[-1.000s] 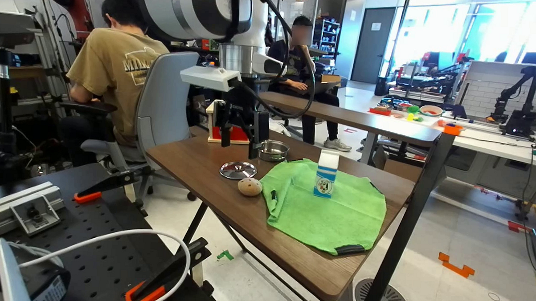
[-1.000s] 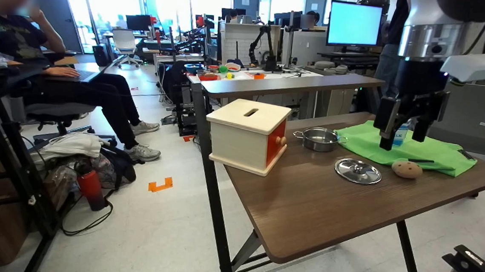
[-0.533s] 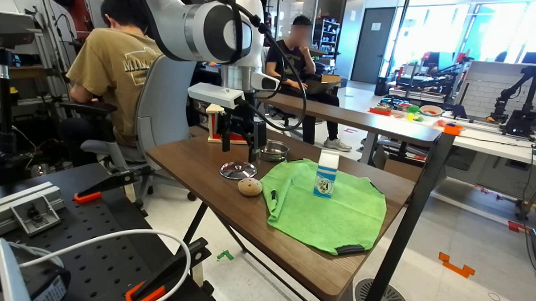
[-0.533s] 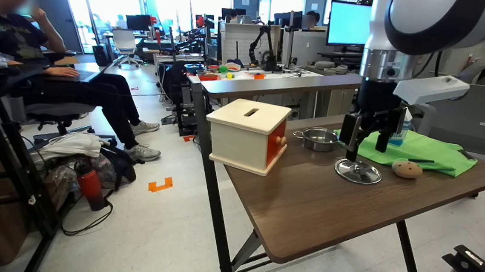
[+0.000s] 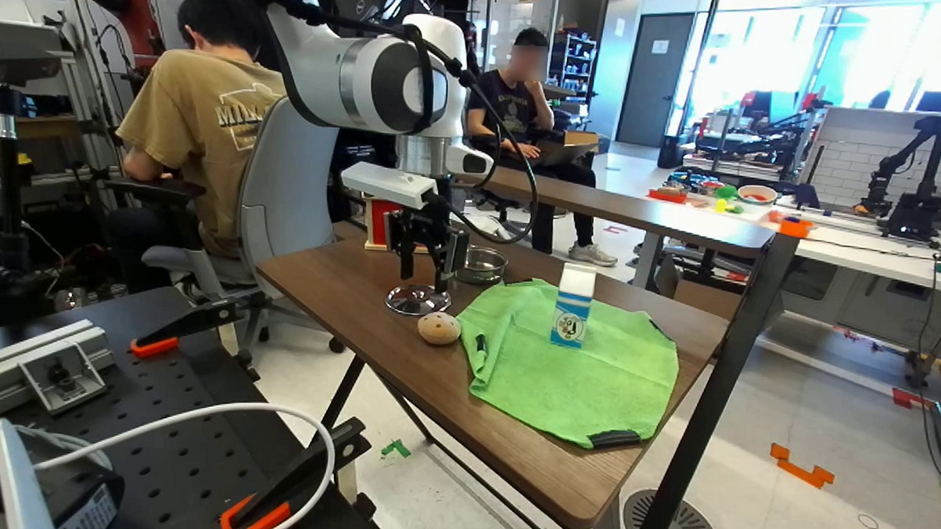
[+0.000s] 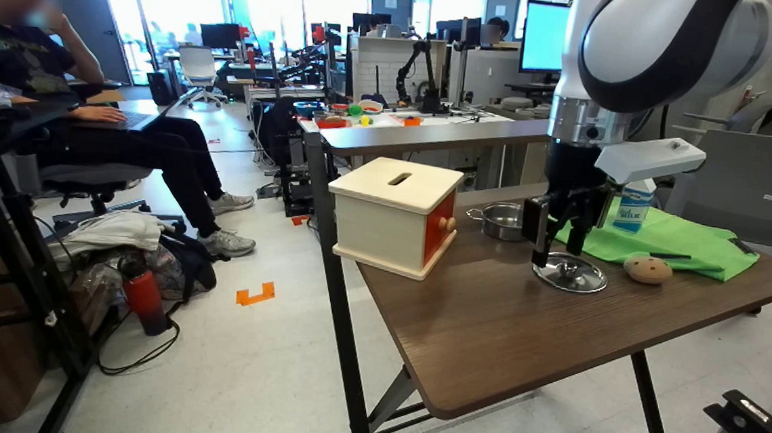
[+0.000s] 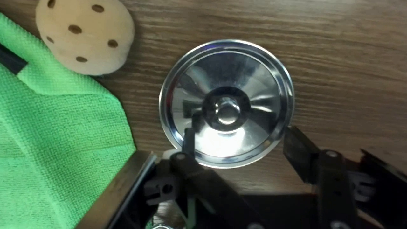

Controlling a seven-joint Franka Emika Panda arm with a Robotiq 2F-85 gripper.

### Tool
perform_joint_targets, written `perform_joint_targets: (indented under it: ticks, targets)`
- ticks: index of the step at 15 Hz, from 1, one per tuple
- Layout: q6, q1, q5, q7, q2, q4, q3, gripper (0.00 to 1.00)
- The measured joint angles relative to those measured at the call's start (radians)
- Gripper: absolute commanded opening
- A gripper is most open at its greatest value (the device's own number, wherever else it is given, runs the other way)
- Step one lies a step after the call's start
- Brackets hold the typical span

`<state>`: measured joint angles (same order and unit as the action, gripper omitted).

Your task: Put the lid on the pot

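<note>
We're risking a missed pinch: claw (image 7: 240, 136) is hanging spread, knob (image 7: 227, 114) of lid (image 7: 226, 95) sitting off-centre toward wrist-view 11 o'clock.

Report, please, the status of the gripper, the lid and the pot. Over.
Gripper open, low over lid. Lid on table, not gripped. Pot uncovered. Spotted tan lump beside lid, apart, probably not in the way.

In both exterior views the windows (image 5: 877, 52) are very bright, almost without detail, and a seated person's face (image 5: 529, 63) is blurred. In the wrist view, strong white glare lies on the lower half of the lid (image 7: 227, 108), and the dark tool (image 7: 240, 135) looks a little soft.
</note>
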<state>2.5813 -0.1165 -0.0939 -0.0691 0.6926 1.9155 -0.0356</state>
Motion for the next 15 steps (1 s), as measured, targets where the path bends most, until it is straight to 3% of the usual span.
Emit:
perform_joint_targets:
  ticks: [2,4,9,10,15]
  targets:
    - [0.0,0.0,0.0,0.0,0.011,-0.012,-0.002,0.27]
    - [0.0,0.0,0.0,0.001,0.018,-0.018,-0.003,0.23]
    - [0.0,0.0,0.0,0.003,0.018,-0.022,-0.005,0.35]
    - [0.0,0.0,0.0,0.003,0.018,-0.022,-0.005,0.42]
    - [0.001,0.0,0.001,0.006,0.017,-0.023,-0.006,0.42]
